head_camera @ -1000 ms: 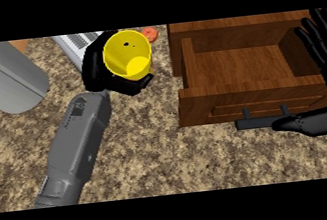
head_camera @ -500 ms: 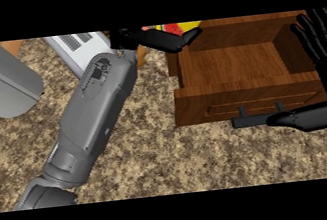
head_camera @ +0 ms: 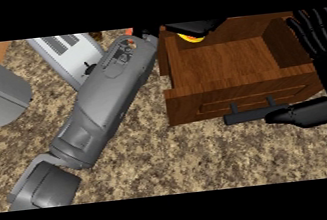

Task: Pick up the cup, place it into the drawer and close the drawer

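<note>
Reaching toward twelve o'clock in the head view, the left hand [head_camera: 195,27] curls its fingers round the yellow plastic cup [head_camera: 189,36], mostly hidden, over the open brown wooden drawer's [head_camera: 239,64] far edge. At three o'clock, the right hand [head_camera: 322,40] rests beside the drawer, fingers straight and apart.

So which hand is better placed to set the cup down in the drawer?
The left hand. It is curled round the cup above the back of the open drawer. The right hand is open at the drawer's right side, holding nothing.
</note>
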You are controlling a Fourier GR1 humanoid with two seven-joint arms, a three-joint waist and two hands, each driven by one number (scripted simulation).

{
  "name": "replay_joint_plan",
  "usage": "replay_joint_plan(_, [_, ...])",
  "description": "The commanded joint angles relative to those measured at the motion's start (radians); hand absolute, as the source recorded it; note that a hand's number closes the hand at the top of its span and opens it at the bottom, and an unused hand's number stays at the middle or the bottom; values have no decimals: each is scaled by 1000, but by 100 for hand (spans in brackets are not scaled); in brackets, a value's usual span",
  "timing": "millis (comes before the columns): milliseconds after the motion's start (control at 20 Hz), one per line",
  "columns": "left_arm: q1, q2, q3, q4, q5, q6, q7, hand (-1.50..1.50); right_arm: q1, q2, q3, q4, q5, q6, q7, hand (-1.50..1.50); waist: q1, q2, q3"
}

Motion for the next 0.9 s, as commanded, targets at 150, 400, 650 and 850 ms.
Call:
replay_joint_plan(150, [-3, 0, -122, 156, 38, -97, 35, 150, -15, 14, 20, 3, -3, 11, -23, -150, -49, 16, 1])
replay_joint_plan(400, [-16, 0, -189, 173, 64, -89, 55, 150, -76, 15, 45, 4, -6, 17, -5, -150, -97, 28, 0])
replay_joint_plan(650, [71, 0, -211, 129, 137, -79, -19, -150, -89, 21, 74, 9, -21, 51, -15, -150, -130, 36, -1])
replay_joint_plan(850, [112, 0, -185, 80, 230, -97, -78, -150, -68, 35, 121, 33, -135, 167, -8, -150, -127, 34, -1])
